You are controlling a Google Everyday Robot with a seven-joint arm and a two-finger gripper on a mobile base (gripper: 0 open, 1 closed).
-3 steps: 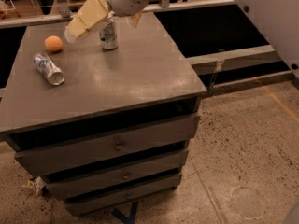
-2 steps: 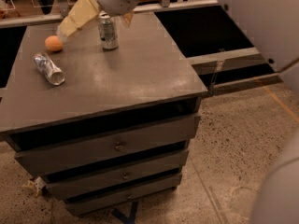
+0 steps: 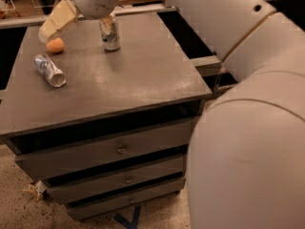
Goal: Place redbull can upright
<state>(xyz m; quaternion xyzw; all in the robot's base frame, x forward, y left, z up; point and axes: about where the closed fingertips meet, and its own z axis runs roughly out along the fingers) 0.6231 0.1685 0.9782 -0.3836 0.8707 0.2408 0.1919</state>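
The big pale arm (image 3: 248,94) filled the right side near me and stretched up to the far left. At its end the gripper (image 3: 77,28) pointed downward, with its two cream fingers (image 3: 53,19) spread wide apart.

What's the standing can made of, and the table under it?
The redbull can looks like shiny metal, glinting silver and blue. The table looks dull grey, perhaps painted wood or laminate; hard to tell. The hand hangs over the table, left of the can.
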